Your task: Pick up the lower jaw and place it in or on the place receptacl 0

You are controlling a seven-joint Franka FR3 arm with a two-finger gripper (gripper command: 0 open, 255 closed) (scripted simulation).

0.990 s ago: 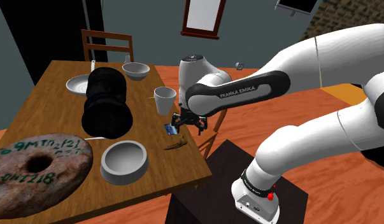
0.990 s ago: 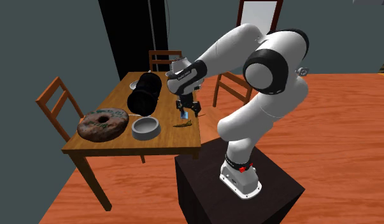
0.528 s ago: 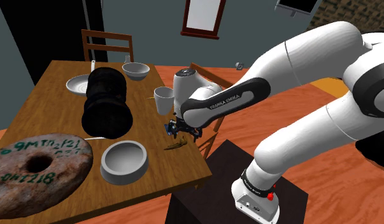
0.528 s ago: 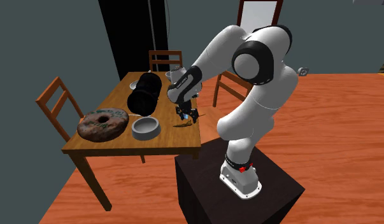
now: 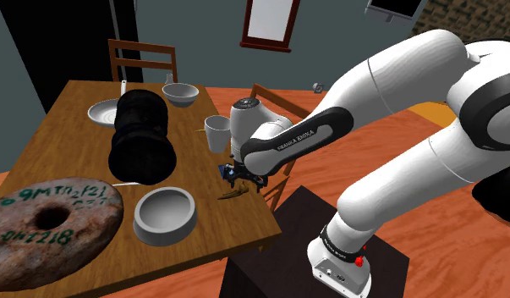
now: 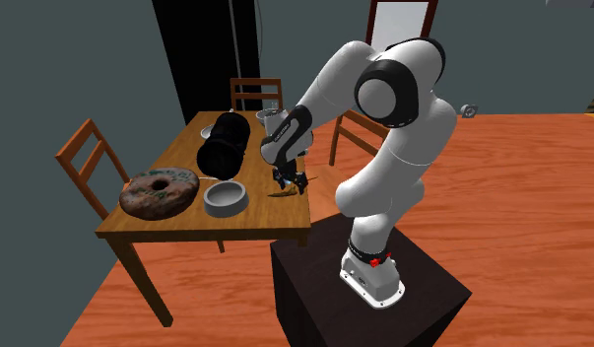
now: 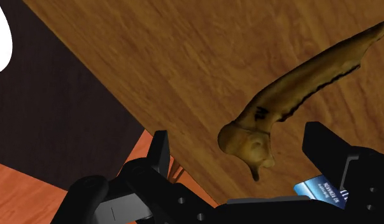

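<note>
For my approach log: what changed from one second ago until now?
The gripper came lower toward the brown jaw bone, its fingers open on either side of the thick end, nothing grasped. The arm leaned toward the shoulder view's left. Bone, grey bowl and table stayed put.

The lower jaw is a curved tan-brown bone lying flat. Its knobby end sits between the end effector's spread fingers.
</note>
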